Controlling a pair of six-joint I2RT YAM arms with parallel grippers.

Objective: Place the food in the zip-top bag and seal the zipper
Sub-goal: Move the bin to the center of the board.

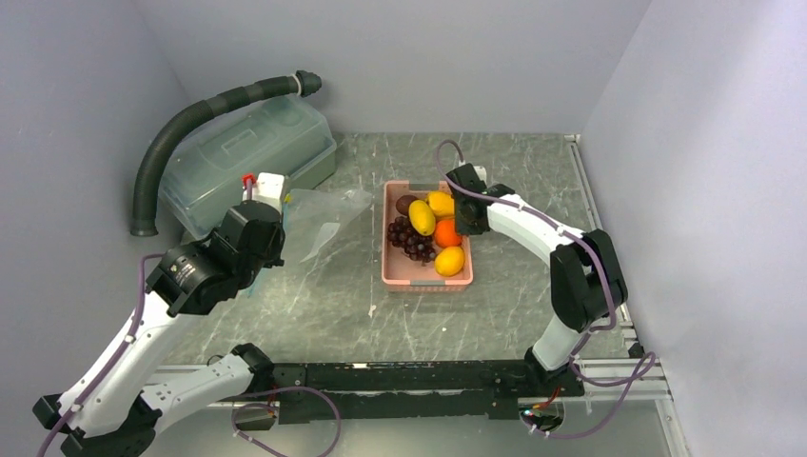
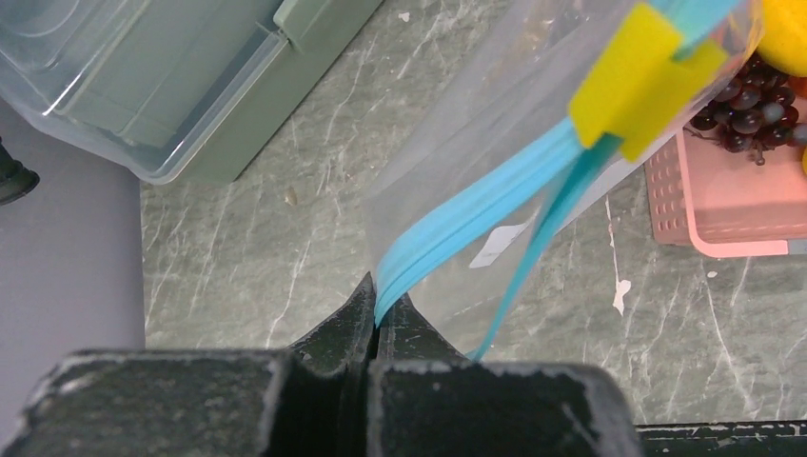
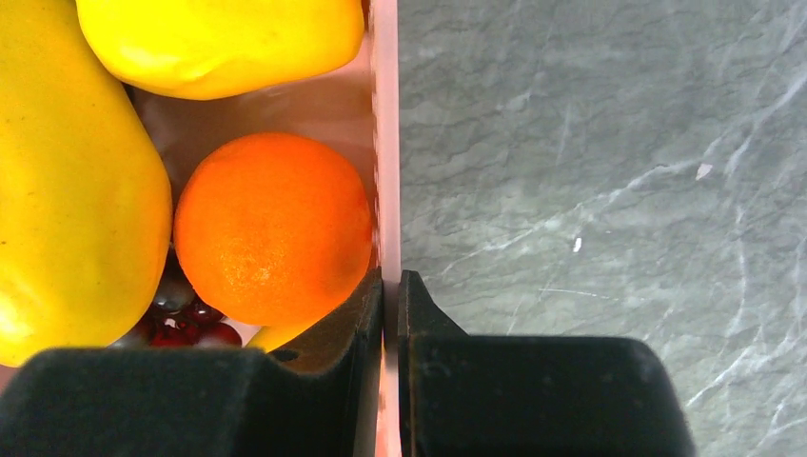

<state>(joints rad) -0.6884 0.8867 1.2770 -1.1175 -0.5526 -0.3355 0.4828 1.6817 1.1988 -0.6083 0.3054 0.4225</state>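
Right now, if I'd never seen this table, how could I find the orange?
Look for the pink basket on the grey marbled table. The orange lies inside against its right wall, where the right tool pinches that wall. It is the only round, deep orange fruit; its neighbours are oval yellow fruits and dark grapes.

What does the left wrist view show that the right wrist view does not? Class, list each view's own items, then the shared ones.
Only left wrist: the left pincer shut on the zipper of the zip-top bag, a yellow slider, and the lidded box.
Only right wrist: the right pincer pinching the pink basket by its wall, beside the round orange fruit.
Both: the pink basket, grape bunch, yellow fruit and the marbled table.
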